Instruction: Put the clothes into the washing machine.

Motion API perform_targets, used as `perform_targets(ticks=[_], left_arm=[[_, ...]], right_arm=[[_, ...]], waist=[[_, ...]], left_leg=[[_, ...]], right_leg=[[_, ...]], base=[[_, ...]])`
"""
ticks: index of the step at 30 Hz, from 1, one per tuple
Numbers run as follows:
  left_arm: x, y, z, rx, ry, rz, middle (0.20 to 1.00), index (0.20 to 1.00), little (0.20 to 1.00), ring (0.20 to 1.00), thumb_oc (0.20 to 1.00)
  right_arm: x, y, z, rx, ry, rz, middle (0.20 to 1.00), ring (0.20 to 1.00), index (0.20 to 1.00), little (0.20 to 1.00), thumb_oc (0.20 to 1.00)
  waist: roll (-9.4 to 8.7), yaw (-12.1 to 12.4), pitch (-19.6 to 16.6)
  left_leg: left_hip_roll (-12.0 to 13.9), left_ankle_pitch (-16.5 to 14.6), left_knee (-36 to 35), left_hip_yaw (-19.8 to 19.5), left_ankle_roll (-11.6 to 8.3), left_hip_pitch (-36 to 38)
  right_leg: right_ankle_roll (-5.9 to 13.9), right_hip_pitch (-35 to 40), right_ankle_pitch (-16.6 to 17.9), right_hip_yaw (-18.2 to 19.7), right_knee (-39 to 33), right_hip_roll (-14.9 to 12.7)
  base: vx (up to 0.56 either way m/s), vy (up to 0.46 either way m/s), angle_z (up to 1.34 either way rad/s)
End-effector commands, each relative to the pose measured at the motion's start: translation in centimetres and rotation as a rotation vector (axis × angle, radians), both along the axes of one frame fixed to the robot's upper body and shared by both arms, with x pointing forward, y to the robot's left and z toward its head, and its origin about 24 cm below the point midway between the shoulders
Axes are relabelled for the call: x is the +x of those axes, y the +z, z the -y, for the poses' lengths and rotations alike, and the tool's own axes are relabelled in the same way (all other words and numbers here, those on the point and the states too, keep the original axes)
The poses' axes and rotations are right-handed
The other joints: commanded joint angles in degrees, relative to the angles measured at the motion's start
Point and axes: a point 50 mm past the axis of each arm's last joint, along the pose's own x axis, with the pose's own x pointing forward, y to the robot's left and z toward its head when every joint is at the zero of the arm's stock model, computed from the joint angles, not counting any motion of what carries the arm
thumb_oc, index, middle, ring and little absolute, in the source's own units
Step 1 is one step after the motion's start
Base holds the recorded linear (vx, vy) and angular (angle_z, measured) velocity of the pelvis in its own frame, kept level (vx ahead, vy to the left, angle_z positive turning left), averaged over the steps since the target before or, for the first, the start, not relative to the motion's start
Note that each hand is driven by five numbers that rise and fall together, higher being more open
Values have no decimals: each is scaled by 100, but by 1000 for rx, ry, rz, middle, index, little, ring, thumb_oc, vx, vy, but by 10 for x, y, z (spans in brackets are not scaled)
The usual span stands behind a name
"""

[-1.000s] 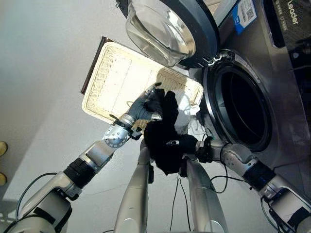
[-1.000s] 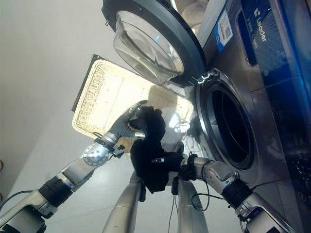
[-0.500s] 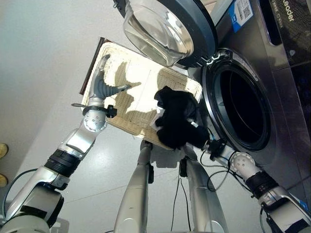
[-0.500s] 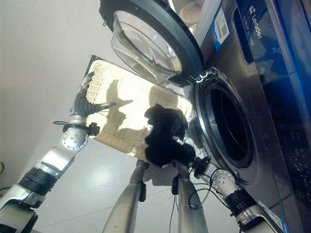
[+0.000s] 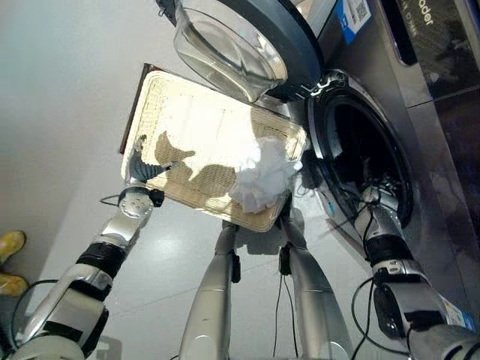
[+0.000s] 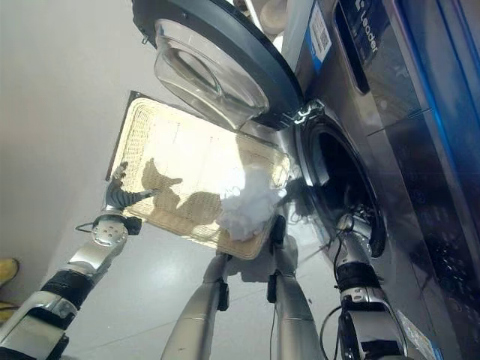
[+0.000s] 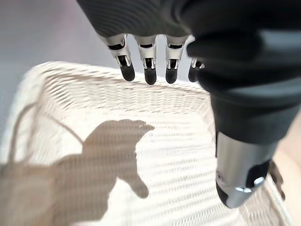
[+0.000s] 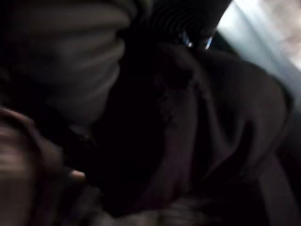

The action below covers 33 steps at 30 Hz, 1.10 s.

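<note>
Two hands, far apart. Right arm reaches through the round opening of the washing machine [image 5: 420, 135]; right hand [image 5: 373, 196] sits at the lower rim of the drum mouth, mostly lost in the dark. Right wrist view: dark garment [image 8: 188, 141] bunched right against the hand, inside the shadowed drum. Cannot tell whether the fingers are curled round the cloth or loose; too dim and blurred.

Machine door [image 5: 247, 37] stands swung wide, glass bowl facing out, hanging over the far end of the basket.

Wicker basket [image 5: 187, 127], pale, rectangular, lies on the floor just beside the machine front, under the open door. One white garment [image 5: 260, 180] crumpled in the basket's end nearest the drum opening. Rest of the weave bare, crossed by shadows.

Left hand [image 5: 137, 166] held over the basket's outer edge, on the side away from the machine. Left wrist view: fingers [image 7: 149, 70] straight, spread side by side, dark tips pointing down toward the weave, holding nothing; thumb apart from them. Hand's shadow falls on the basket floor.

Yellow shoe [image 5: 10, 244] at the floor's edge, well apart from the basket.
</note>
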Motion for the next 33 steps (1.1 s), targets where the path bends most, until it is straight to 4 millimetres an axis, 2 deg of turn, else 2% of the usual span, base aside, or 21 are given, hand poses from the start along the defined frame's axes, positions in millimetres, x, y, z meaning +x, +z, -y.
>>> perform_targets(ticks=[1,4,5,7,8,9,10,11,15,16,17,18,22,23,24,25,28,33], left_arm=[[-10,-8,-2,-134,52,83,1000,1000,1000,1000,1000],[-10,-8,-2,-134,52,83,1000,1000,1000,1000,1000],[-15,-17,-5,-155,85,82,1000,1000,1000,1000,1000],[-15,-17,-5,-155,85,82,1000,1000,1000,1000,1000],[-37,-46,-14,-211,224,85,1000,1000,1000,1000,1000],[-52,-66,-20,-134,252,22,1000,1000,1000,1000,1000],[-52,-66,-20,-134,252,22,1000,1000,1000,1000,1000],[-61,-75,-27,-138,285,-3,1000,1000,1000,1000,1000],[-63,-77,-28,-153,297,-6,1000,1000,1000,1000,1000],[-69,-84,-31,-226,330,-7,1000,1000,1000,1000,1000],[-76,-89,-34,-343,355,21,1000,1000,1000,1000,1000],[-79,-92,-33,-373,362,27,1000,1000,1000,1000,1000],[-79,-92,-33,-373,362,27,1000,1000,1000,1000,1000],[-80,-93,-33,-383,361,30,1000,1000,1000,1000,1000],[-85,-101,-25,-477,339,35,1000,1000,1000,1000,1000],[-85,-103,-20,-493,322,34,1000,1000,1000,1000,1000],[-84,-105,-14,-511,302,27,1000,1000,1000,1000,1000],[-87,-113,-5,-547,285,-13,1000,1000,1000,1000,1000]], right_arm=[[-54,45,74,108,-489,74,200,200,200,200,200],[-54,45,74,108,-489,74,200,200,200,200,200],[-60,49,80,154,-540,72,200,200,200,200,200],[-60,49,80,154,-540,72,200,200,200,200,200],[-78,43,94,332,-680,-4,200,200,200,200,200],[-85,51,113,321,-701,-51,576,576,576,576,576],[-85,51,113,321,-701,-51,576,576,576,576,576],[-74,60,120,199,-579,-80,1000,1000,1000,1000,1000],[-68,60,120,166,-524,-100,1000,1000,1000,1000,1000],[-42,64,114,20,-270,-174,1000,1000,1000,1000,1000],[-12,65,89,-337,62,-344,1000,1000,1000,1000,1000],[-7,63,83,-418,100,-402,1000,1000,1000,1000,1000],[-7,63,83,-418,100,-402,1000,1000,1000,1000,1000],[-6,62,81,-463,114,-430,1000,1000,1000,1000,1000],[3,50,60,-1020,97,-738,1000,1000,1000,1000,1000],[6,53,52,-1179,33,-816,1000,1000,1000,1000,1000],[8,57,44,-1319,-16,-866,1000,1000,1000,1000,1000],[9,46,10,-1665,-71,-959,1000,1000,1000,1000,1000]], waist=[[182,-153,-121],[182,-153,-121],[197,-139,-121],[197,-139,-121],[254,-92,-121],[281,-44,-121],[281,-44,-121],[302,-17,-121],[302,-6,-121],[328,27,-121],[332,107,-121],[335,128,-121],[335,128,-121],[329,138,-121],[286,244,-121],[283,264,-121],[291,275,-121],[260,266,-121]], left_leg=[[-333,-267,402,207,-8,-147],[-333,-267,402,207,-8,-147],[-342,-272,418,196,-6,-157],[-342,-272,418,196,-6,-157],[-368,-308,480,145,-9,-167],[-376,-262,519,87,-23,-242],[-376,-262,519,87,-23,-242],[-365,-236,538,87,-45,-261],[-361,-230,542,88,-44,-271],[-377,-236,549,81,-40,-261],[-408,-232,533,50,-11,-281],[-405,-231,536,47,-8,-295],[-405,-231,536,47,-8,-295],[-403,-191,535,49,-5,-347],[-425,-199,489,15,15,-310],[-434,-194,474,2,23,-310],[-442,-179,444,12,39,-303],[-443,-152,402,33,72,-357]], right_leg=[[666,127,-48,-203,162,-180],[666,127,-48,-203,162,-180],[652,120,-61,-206,170,-179],[652,120,-61,-206,170,-179],[619,117,-140,-204,236,-174],[573,70,-150,-216,283,-171],[573,70,-150,-216,283,-171],[555,53,-169,-232,318,-171],[554,45,-168,-240,322,-177],[540,46,-207,-255,342,-186],[518,24,-224,-280,341,-184],[512,6,-243,-296,363,-183],[512,6,-243,-296,363,-183],[506,-38,-206,-309,360,-187],[493,22,-281,-424,389,-209],[492,25,-293,-452,398,-209],[492,21,-278,-460,385,-203],[530,-69,-241,-483,405,-210]], base=[[0,0,0],[1,-1,-2],[4,-3,-5],[2,-1,-2],[37,-41,-3],[37,-41,-3],[24,-2,-4],[11,21,-3],[6,20,2],[0,0,0],[0,0,0],[0,0,0],[-6,-1,2],[-46,-57,9],[-59,-52,11],[-42,-44,13],[-22,31,22],[-34,64,6]])
